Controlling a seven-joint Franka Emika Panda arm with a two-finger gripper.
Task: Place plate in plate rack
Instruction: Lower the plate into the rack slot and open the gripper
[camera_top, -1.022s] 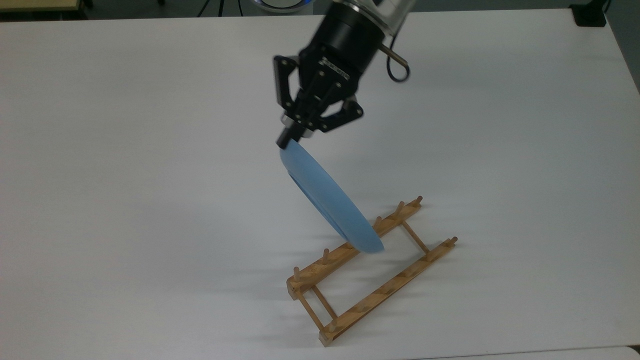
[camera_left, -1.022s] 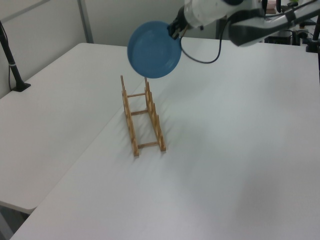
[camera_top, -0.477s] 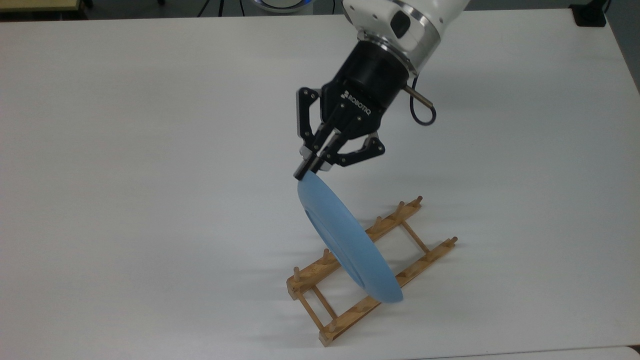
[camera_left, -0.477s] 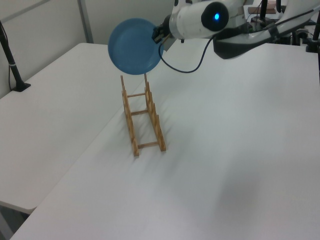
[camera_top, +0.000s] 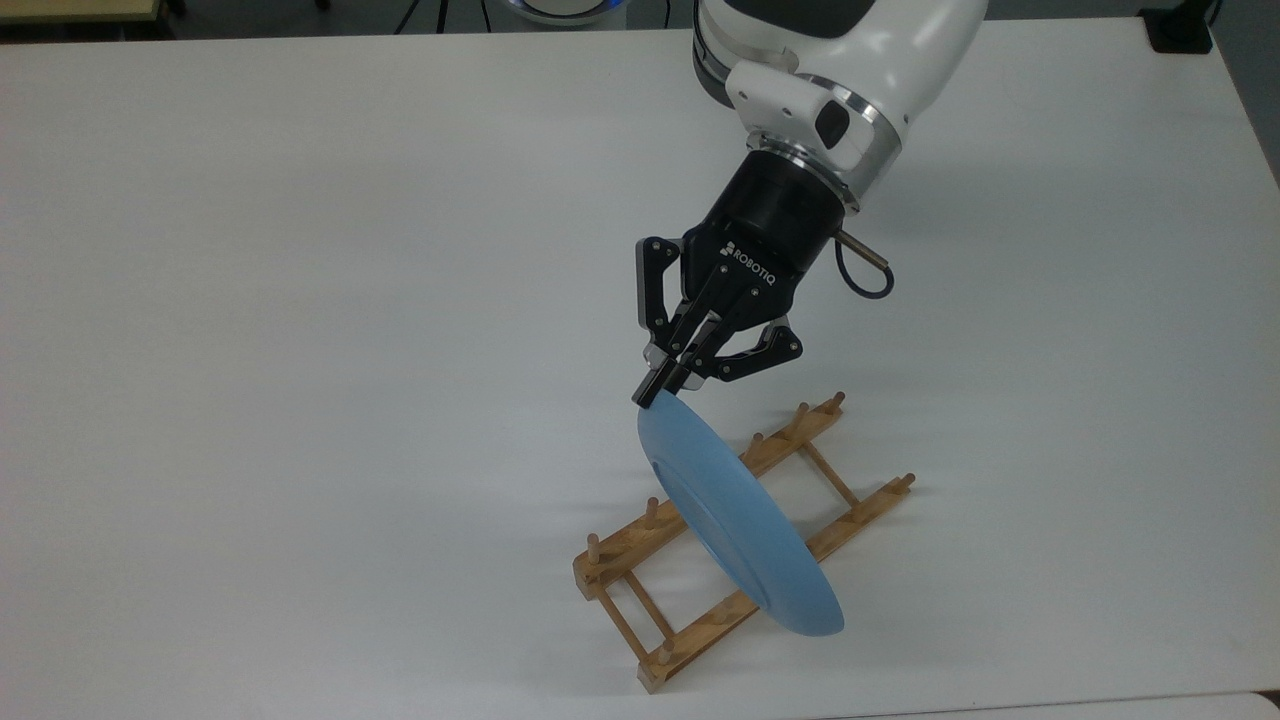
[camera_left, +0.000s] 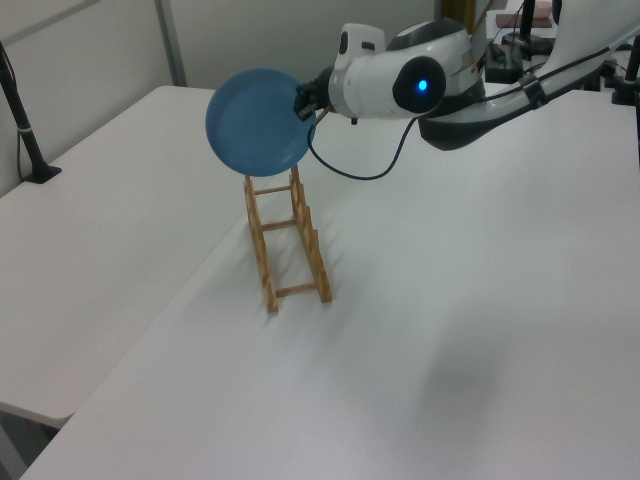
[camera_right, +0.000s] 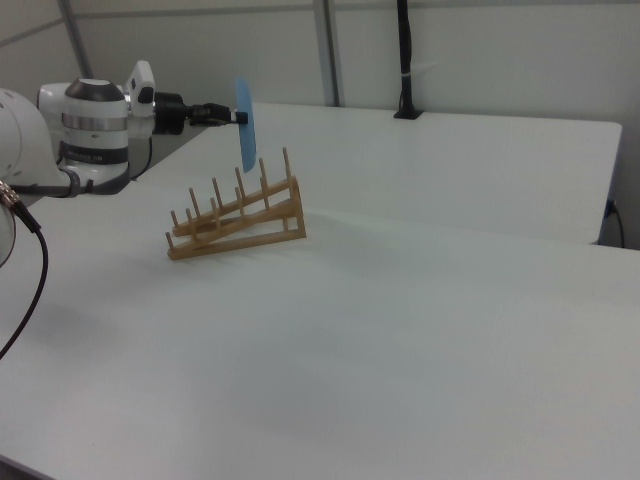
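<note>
Plate (camera_top: 735, 520): round, light blue, glossy, raised rim w/ faint rings. Held on edge, near vertical, in the air above the rack, lower centre of the top view. In the left view (camera_left: 254, 122) its face fills the upper centre-left; in the right view (camera_right: 245, 126) it's seen edge-on, upper left, just over the tallest pegs.

Rack (camera_top: 690, 625): light-brown wood, 2 parallel rails, thin crossbars, row of upright pegs on each. Sits on the white table, diagonal in the top view; no plate in it yet (camera_left: 290, 250) (camera_right: 235, 222).
</note>
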